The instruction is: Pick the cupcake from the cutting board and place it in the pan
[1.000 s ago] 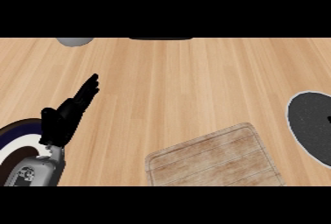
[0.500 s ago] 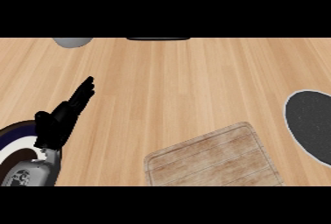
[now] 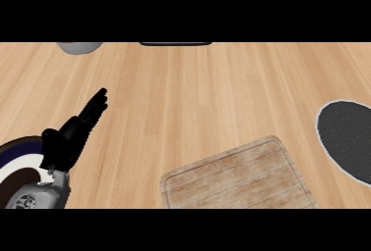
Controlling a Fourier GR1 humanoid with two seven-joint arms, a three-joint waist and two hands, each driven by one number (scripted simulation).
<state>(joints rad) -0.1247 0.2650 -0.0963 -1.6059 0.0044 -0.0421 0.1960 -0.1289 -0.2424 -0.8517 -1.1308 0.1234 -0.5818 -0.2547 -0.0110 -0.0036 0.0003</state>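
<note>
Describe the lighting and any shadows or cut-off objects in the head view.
Head view: even, soft light, no glare on the wooden counter; no distinct shadows under the left robot hand or cutting board; the pan is cropped by the right edge; no cupcake shows.

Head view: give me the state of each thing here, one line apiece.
Cutting board: flat on the counter, nothing on it; no cupcake in view.
Pan: at the right edge, partly cut off, visible part holds nothing.
Left hand: open, fingers straight, holding nothing.
Right hand: not in view.
</note>
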